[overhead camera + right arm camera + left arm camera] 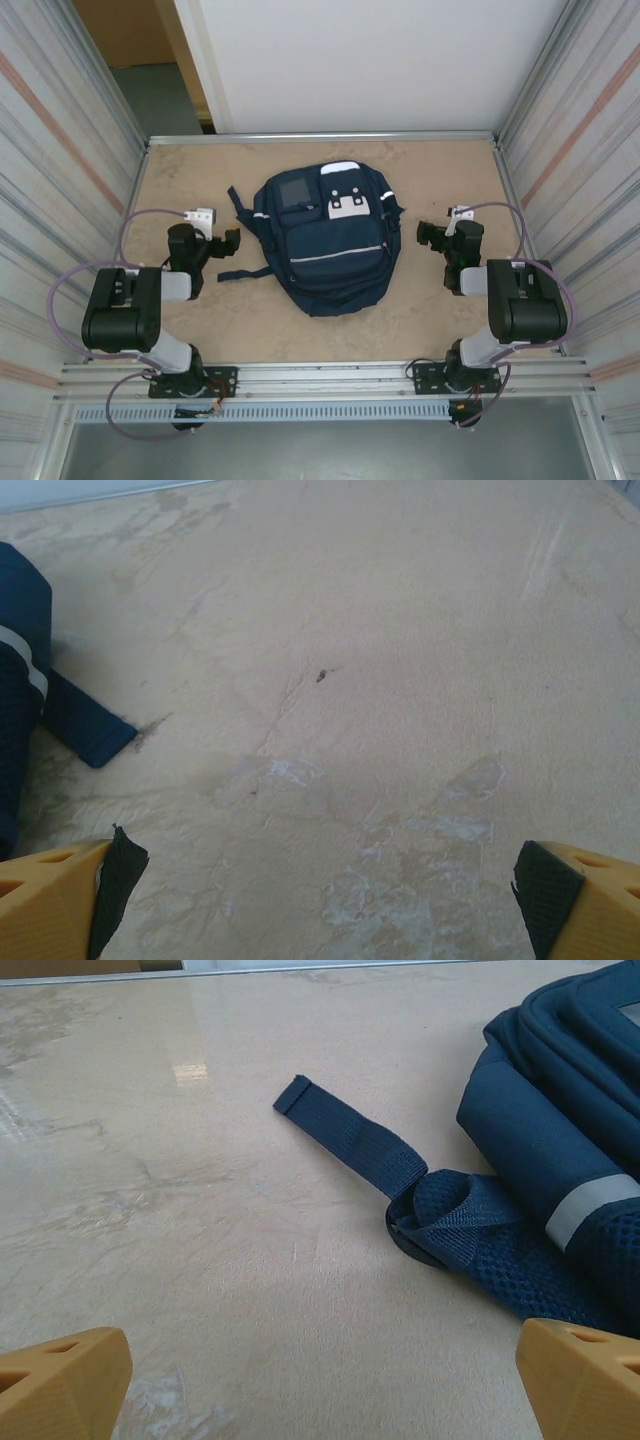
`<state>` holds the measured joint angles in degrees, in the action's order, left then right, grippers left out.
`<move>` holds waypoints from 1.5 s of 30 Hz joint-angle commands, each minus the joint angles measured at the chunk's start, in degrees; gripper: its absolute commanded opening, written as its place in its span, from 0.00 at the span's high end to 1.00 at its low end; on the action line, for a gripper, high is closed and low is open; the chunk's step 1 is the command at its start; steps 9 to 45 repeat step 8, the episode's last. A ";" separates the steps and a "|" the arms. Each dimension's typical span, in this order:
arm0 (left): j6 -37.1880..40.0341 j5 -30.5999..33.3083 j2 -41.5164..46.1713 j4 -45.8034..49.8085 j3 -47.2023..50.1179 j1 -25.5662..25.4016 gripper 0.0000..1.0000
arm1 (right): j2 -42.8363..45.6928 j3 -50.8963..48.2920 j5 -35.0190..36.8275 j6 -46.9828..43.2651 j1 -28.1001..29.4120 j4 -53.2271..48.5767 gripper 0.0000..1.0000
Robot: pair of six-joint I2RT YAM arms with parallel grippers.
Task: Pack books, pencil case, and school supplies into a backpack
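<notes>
Two arms, top view: left end effector (215,232) and right end effector (445,226) both spread apart, empty; backpack (325,245) lies between them, centre of frame, on the bench (420,170)
Left wrist view: yellow fingers (60,1385) apart at the lower corners; backpack at right; strap (350,1145) flat on the bench, centre
Right wrist view: fingers apart at the lower corners; backpack at the left edge

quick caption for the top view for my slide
Navy backpack lying flat on the table, left end effector and right end effector open and empty on either side.
</notes>
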<state>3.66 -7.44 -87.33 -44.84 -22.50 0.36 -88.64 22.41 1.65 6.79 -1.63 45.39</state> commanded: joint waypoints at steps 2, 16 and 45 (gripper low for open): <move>0.48 1.03 0.65 -0.34 -1.14 -0.08 0.01 | 0.01 1.64 -0.80 -1.54 -0.76 -0.42 0.01; 0.52 1.04 0.67 -0.33 -1.14 -0.07 0.01 | 0.31 1.08 -0.59 -1.64 -0.65 0.24 0.01; 0.52 1.04 0.67 -0.33 -1.14 -0.07 0.01 | 0.31 1.08 -0.59 -1.64 -0.65 0.24 0.01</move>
